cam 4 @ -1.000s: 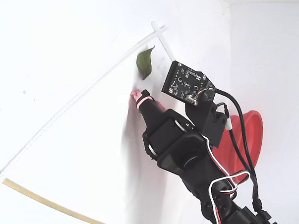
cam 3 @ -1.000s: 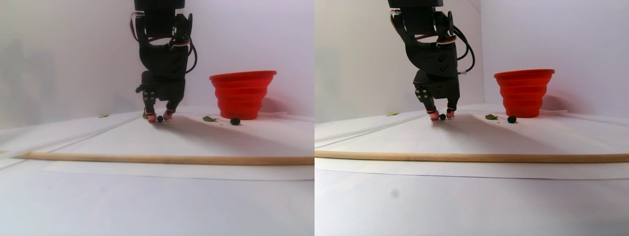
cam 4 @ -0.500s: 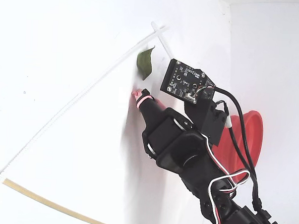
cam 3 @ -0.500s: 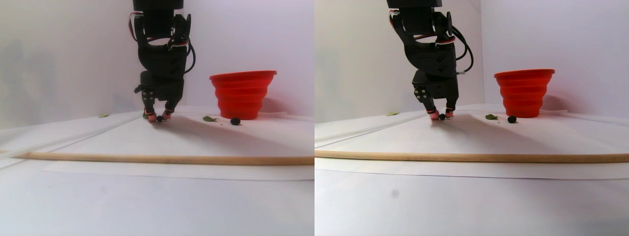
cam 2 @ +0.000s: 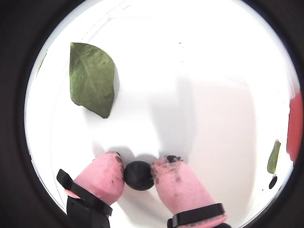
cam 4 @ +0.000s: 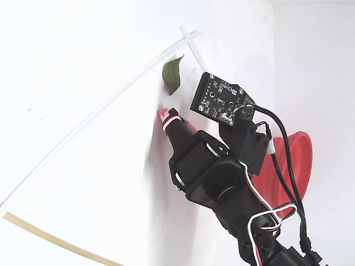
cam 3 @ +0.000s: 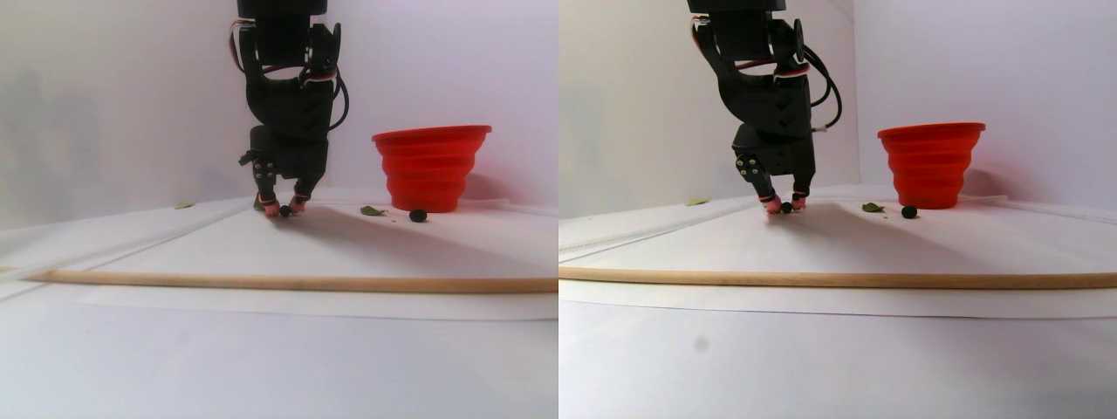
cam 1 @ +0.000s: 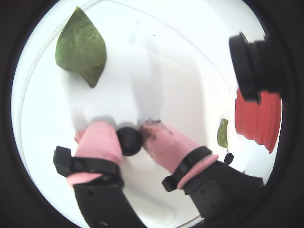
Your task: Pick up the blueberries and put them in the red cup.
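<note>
In both wrist views my gripper [cam 2: 137,168] has its two pink fingertips pressed against either side of one small dark blueberry [cam 2: 138,175], the same blueberry [cam 1: 129,140] low at the white table. The stereo pair view shows the gripper [cam 3: 284,208] pointing straight down with that berry [cam 3: 284,210] at table level. A second blueberry [cam 3: 418,215] lies in front of the red cup [cam 3: 431,166], which stands upright to the right. The cup [cam 4: 294,167] is partly hidden behind the arm in the fixed view, where one pink fingertip [cam 4: 166,118] shows.
A large green leaf [cam 2: 92,78] lies just beyond the fingertips, the same leaf [cam 4: 172,75] as in the fixed view. A smaller leaf [cam 3: 373,210] lies near the cup. A long wooden stick [cam 3: 288,282] runs across the table's front. White walls stand close behind.
The fingertips have drawn in slightly around the berry. The arm has barely moved, and the cup and the other berry are where they were.
</note>
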`<state>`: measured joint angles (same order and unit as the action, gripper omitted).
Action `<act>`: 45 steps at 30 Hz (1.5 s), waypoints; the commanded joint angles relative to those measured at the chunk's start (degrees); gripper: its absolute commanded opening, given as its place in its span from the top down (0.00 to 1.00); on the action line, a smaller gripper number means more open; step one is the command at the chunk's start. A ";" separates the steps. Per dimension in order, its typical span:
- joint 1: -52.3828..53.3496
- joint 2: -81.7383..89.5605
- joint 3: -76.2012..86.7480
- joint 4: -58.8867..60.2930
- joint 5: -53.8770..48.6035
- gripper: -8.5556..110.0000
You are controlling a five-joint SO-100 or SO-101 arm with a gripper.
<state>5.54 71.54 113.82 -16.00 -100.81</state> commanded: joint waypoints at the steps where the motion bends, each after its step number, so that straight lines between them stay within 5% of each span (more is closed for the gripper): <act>1: 1.32 7.73 0.18 -0.18 -0.53 0.84; 45: 8.53 31.82 7.29 11.16 -0.18 0.84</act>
<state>13.27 94.66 122.17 -5.62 -101.69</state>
